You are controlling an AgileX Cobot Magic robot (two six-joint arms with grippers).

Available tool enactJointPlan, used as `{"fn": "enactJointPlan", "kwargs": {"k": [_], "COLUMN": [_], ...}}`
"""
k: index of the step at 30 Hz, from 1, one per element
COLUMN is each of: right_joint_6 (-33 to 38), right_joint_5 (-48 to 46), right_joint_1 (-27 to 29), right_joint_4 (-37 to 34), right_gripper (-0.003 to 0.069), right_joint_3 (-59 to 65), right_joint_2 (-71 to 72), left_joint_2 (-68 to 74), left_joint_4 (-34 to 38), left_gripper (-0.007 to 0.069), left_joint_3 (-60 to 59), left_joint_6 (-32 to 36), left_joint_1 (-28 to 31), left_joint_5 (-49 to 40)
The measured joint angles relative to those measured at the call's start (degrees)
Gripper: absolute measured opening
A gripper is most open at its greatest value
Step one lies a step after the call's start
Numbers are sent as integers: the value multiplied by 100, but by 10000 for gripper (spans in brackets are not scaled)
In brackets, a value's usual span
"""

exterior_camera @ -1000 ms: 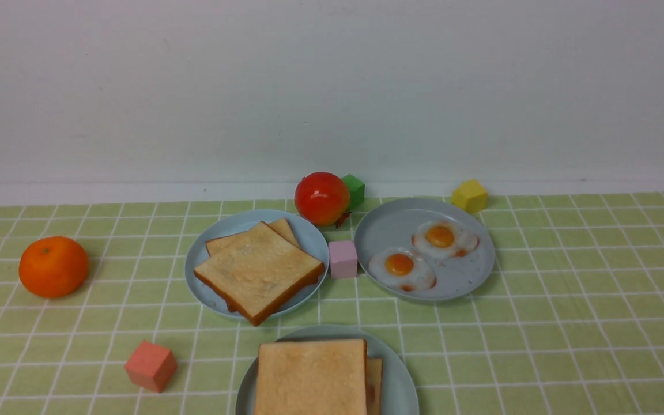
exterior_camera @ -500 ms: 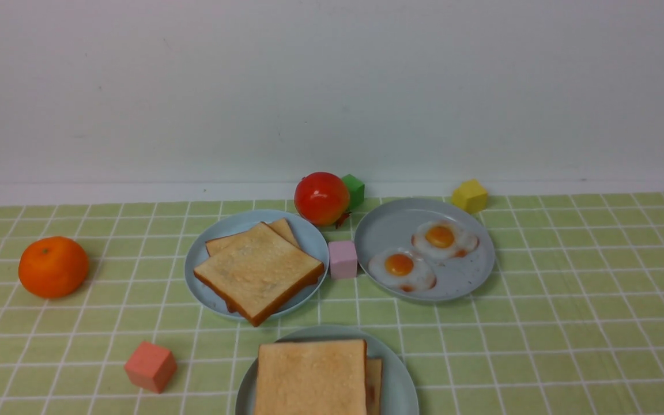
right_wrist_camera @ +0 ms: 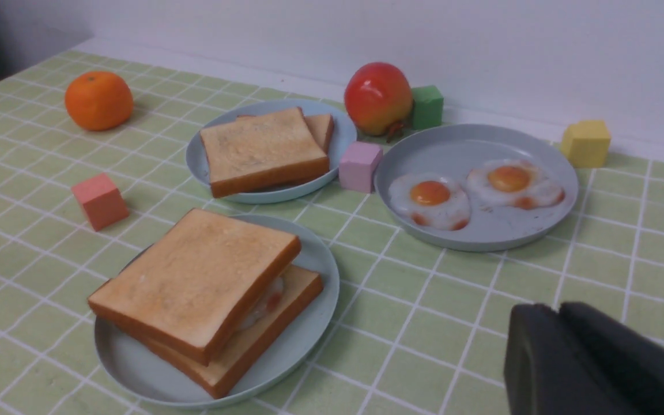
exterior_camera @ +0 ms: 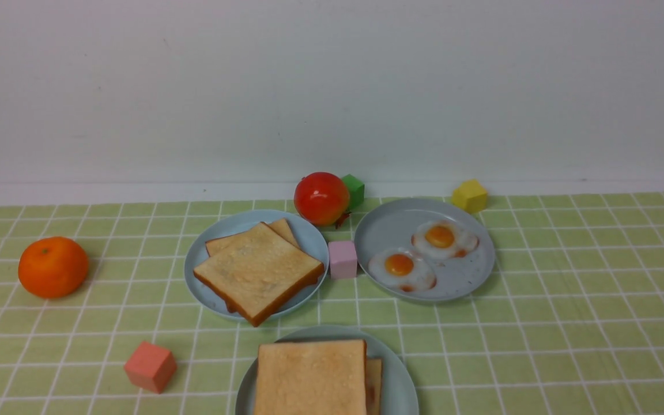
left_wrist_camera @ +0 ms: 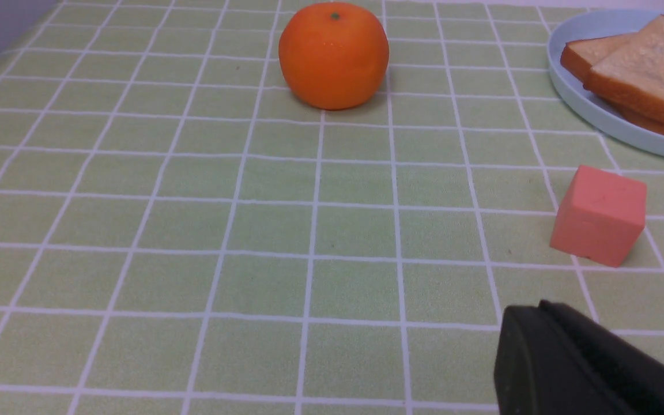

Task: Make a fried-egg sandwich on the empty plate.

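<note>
Draws the right hand (right_wrist_camera: 557, 320) back, almost out of the front view; cannot tell whether spread. Keeps the left hand (left_wrist_camera: 534, 323) pressed together. Leaves the fried-egg sandwich (right_wrist_camera: 199, 288) on the empty plate (right_wrist_camera: 309, 337), robot-side of the pink cube (right_wrist_camera: 359, 166): seems finished.

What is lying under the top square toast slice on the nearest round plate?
Under the top square toast slice on the nearest round plate lies a second toast slice; between them a white-and-orange egg edge peeks out. The rest of it is covered.

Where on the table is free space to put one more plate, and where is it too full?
Bare cloth lies between the orange, the coral cube and the toast plate, and right of the egg plate. It is crowded around the pink cube and apple.
</note>
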State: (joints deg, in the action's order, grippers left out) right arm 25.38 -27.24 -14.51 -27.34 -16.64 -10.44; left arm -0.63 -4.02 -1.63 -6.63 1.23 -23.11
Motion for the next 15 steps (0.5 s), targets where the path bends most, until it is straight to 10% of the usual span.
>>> {"fn": "enactJointPlan", "kwargs": {"k": [15], "right_joint_6": [-2407], "right_joint_5": [163], "right_joint_1": [653], "right_joint_4": [1953], "right_gripper": [84], "right_joint_3": [1693], "right_joint_2": [1101], "left_joint_2": [0], "left_joint_4": [5], "left_gripper": [11], "left_joint_3": [0], "left_joint_6": [0], "left_joint_1": [0], "left_joint_5": [-2]}}
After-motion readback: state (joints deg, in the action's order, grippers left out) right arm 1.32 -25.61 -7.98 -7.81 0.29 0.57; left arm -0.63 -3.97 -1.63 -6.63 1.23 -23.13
